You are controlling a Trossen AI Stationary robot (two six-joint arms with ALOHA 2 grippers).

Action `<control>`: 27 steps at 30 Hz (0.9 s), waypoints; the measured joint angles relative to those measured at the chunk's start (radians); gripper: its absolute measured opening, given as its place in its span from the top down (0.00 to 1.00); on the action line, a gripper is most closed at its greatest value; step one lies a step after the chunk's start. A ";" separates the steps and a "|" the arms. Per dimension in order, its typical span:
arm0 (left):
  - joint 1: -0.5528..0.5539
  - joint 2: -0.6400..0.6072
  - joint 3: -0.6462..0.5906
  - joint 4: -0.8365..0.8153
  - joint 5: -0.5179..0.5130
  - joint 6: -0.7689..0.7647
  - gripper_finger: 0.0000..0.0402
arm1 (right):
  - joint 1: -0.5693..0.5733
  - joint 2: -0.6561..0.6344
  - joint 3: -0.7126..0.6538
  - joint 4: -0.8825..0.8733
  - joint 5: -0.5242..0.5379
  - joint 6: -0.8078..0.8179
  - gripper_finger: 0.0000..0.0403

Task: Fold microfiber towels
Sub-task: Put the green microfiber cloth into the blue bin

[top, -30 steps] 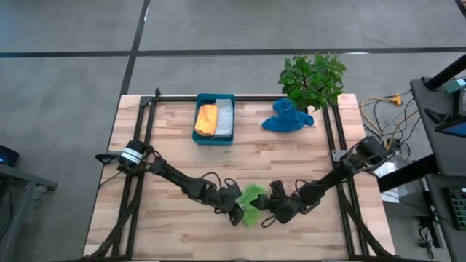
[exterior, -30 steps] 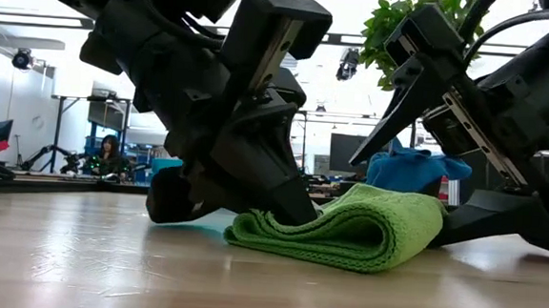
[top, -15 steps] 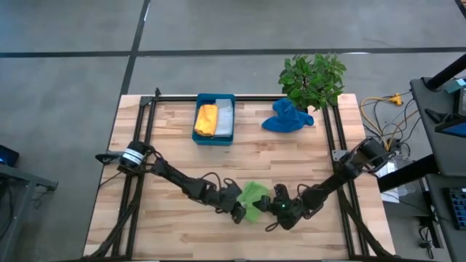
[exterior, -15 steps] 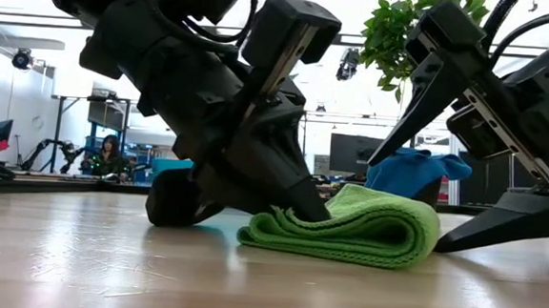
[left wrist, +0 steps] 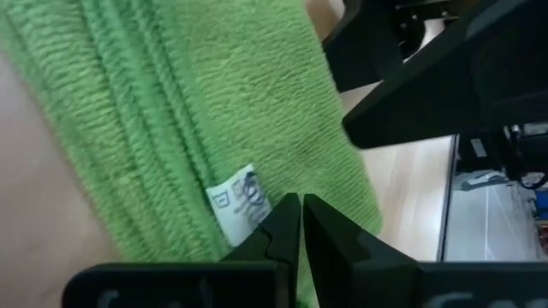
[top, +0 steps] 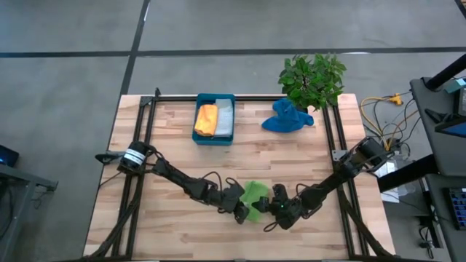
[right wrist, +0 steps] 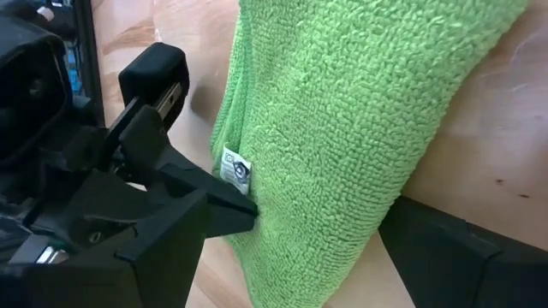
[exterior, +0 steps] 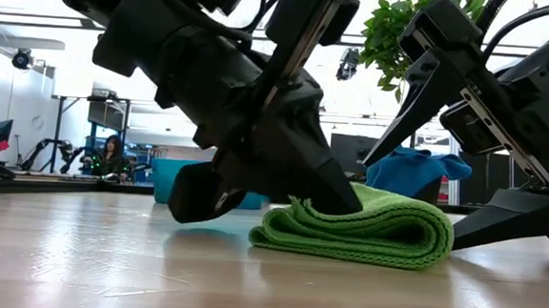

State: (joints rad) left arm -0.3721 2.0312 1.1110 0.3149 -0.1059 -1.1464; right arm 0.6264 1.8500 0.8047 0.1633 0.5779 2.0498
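Down at the near middle of the wooden counter [top: 175,138], the folded lime green microfiber towel [exterior: 375,232] lies flat. The left end effector [left wrist: 300,224] has its fingers pressed together at the towel's edge, right by the white label [left wrist: 240,198], tips against the cloth. The right end effector [top: 275,206] stands wide open just beside the towel. Far back, the orange towel [top: 206,118] and grey towel [top: 224,117] sit inside the teal rectangular tray [top: 214,97]; the crumpled blue towel [top: 287,118] lies near the potted green plant [top: 312,78].
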 joint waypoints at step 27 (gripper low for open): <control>-0.001 -0.073 -0.008 -0.095 -0.180 0.080 1.00 | 0.013 0.000 0.003 -0.020 0.019 -0.012 0.19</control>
State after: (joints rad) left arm -0.3729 1.9580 1.1034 0.2203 -0.2855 -1.0667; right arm 0.6394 1.8500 0.8074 0.1431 0.5970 2.0383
